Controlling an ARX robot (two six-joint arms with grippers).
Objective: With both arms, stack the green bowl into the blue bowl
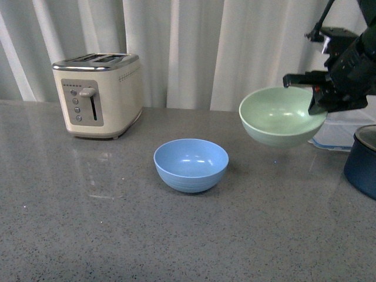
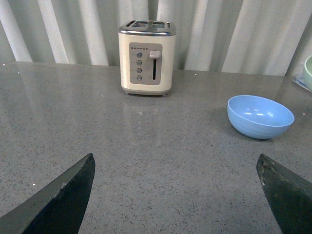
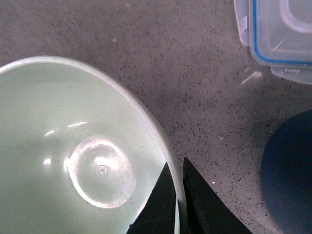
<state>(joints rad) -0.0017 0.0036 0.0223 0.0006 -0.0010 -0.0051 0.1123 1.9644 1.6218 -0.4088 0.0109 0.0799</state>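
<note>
Already the right claw [image 1: 317,97] pinches the lifted green bowl [image 1: 276,117]; the blue bowl [image 1: 191,164] sits empty, below and left of that claw.

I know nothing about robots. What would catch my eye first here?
First, the pale green bowl held up in the air at the right, its rim pinched in the jaws of the black right arm. Just left of it and lower, an empty blue bowl sits on the grey counter, and a cream toaster stands at the back left before the curtain.
</note>
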